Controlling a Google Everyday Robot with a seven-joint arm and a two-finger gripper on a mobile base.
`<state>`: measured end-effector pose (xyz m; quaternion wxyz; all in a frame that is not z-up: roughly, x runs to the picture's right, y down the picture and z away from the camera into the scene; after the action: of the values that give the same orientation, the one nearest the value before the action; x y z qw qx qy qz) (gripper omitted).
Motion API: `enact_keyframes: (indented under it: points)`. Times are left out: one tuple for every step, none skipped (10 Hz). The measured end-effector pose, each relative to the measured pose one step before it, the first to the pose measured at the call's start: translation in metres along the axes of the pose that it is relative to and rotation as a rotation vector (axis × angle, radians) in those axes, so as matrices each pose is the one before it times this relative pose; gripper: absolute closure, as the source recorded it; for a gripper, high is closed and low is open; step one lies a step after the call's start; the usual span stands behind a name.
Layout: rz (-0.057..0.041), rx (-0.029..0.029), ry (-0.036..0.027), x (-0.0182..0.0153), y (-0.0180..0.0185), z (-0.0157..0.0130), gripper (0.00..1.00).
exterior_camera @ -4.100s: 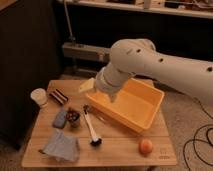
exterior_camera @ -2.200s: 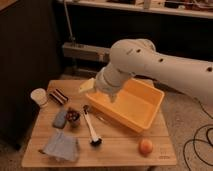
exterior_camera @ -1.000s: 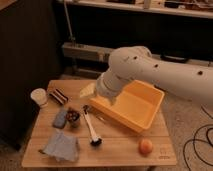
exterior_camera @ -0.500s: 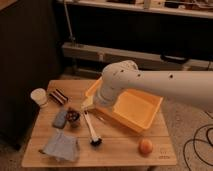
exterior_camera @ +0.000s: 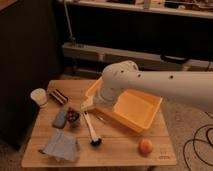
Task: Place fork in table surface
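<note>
I see the gripper (exterior_camera: 89, 105) over the left corner of the yellow bin (exterior_camera: 131, 124), well above the table surface (exterior_camera: 117, 151), its fingers spread apart and holding nothing. A thin silvery sliver, which I take for the fork (exterior_camera: 101, 119), lies on the wood just beside the bin's front-left wall, between the bin and the white-handled brush (exterior_camera: 91, 131). Farther left I see a white cup (exterior_camera: 38, 96) and a blue-grey cloth (exterior_camera: 61, 146), and an orange fruit (exterior_camera: 145, 146) sits near the front right edge

Ylw bin (exterior_camera: 142, 110), cup (exterior_camera: 38, 96), orange (exterior_camera: 145, 146), cloth (exterior_camera: 61, 146), brush (exterior_camera: 91, 131).
</note>
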<state>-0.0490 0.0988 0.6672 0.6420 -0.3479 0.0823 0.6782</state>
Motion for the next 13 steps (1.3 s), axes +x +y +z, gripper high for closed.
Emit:
enact_keyframes:
  points:
    - [-0.02869,0.00125,0.00606,-0.00070,0.00258,0.01658,0.20]
    - [-0.01859,-0.00280,0.00388,-0.00065,0.00029,0.01183,0.20]
    - [-0.02757,-0.00350,0.00487,-0.00084,-0.00107,0.01728,0.20]
    - [-0.03235,-0.00303,-0.00174,-0.00282,-0.00023,0.01524,0.20]
    - [-0.01774,0.00199,-0.00324,-0.00379,-0.00380,0.01167,0.20]
    - [-0.01206,0.00982,-0.00166,-0.00477,-0.00762,0.00989,0.20]
    - [-0.01158,0.02281,0.00000,-0.00947,-0.01031,0.01138,0.20]
    - [-0.00990,0.02344,0.00561,-0.00606,-0.00625,0.00921,0.20]
    - [-0.01190,0.01855,0.00813,-0.00458,-0.00318,0.00885,0.20]
    - [-0.01253,0.01239,0.00981,-0.00347,-0.00122,0.01045,0.24]
    - [-0.01721,0.00965,0.00000,-0.00439,-0.00245,0.00506,0.33]
    - [-0.02447,0.00555,0.00141,-0.00214,-0.00271,0.00432,0.43]
    - [-0.01799,0.00293,-0.00182,-0.00301,-0.00255,0.00477,0.53]
